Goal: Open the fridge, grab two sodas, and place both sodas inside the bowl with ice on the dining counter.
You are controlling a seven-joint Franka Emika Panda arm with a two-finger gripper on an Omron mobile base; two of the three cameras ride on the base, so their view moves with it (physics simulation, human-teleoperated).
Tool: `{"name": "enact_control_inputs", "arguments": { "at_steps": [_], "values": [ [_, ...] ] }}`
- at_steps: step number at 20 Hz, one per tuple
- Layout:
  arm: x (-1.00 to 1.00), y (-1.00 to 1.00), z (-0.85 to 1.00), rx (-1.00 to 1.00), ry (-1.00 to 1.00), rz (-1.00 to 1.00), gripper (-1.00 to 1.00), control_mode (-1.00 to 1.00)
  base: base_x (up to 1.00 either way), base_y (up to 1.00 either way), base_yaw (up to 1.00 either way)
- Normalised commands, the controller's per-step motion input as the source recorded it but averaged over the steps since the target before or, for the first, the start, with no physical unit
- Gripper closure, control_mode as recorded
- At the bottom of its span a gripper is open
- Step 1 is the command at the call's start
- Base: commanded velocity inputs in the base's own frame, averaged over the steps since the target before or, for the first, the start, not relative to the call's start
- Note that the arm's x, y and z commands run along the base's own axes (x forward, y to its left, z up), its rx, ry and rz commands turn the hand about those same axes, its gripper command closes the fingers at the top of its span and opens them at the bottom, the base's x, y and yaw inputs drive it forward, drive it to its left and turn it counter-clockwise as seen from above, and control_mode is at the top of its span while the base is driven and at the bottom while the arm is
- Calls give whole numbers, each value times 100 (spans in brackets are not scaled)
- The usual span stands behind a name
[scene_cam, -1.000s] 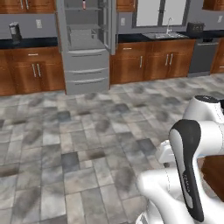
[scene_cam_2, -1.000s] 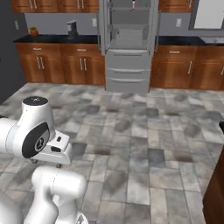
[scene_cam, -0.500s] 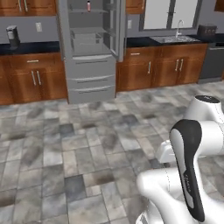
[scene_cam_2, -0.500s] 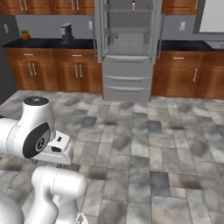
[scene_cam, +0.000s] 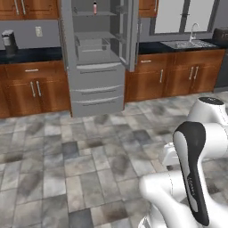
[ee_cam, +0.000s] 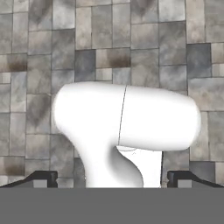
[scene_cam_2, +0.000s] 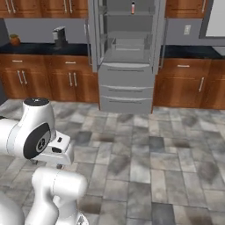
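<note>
**Fridge open, soda still on shelf, arm far from it**

The fridge point(scene_cam: 99, 53) stands w/ both doors open in the middle of the back wall, between the wooden cabinets. In the left base view one soda point(scene_cam: 95, 7) stands upright on the top shelf, also seen in the right base view point(scene_cam_2: 133, 7). I see only one bottle; the second I cannot find. Bowl w/ ice and dining counter are not visible here.

The gripper point(ee_cam: 112, 179) points down at the tiled floor point(ee_cam: 131, 39); its two finger tips stand wide apart, nearly full spread, and hold nothing.

Risks, as I judge:
- The soda is high on the shelf and well apart from the robot. If the base stops too early, the arm probably must reach at full stretch and the grip can be weak.
- The right door point(scene_cam: 131, 35) hangs just beside the shelf opening; a wide swing of the arm may hit it.
- The bottle is slim and upright, so a side push from one finger can tip it over.
</note>
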Motion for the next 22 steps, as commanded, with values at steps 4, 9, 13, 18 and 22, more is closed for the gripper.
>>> {"name": "enact_control_inputs", "arguments": {
  "at_steps": [4, 9, 13, 18, 22],
  "values": [
    [0, 0, 0, 0, 0, 0, -100, 100, 100, 0, 0],
    [0, 0, 0, 0, 0, 0, -100, 100, 100, 0, 0],
    [0, 0, 0, 0, 0, 0, -100, 100, 100, -2, 0],
    [0, 0, 0, 0, 0, 0, -100, 100, 100, -6, 1],
    [0, 0, 0, 0, 0, 0, -100, 100, 100, -21, 4]
  ]
}}
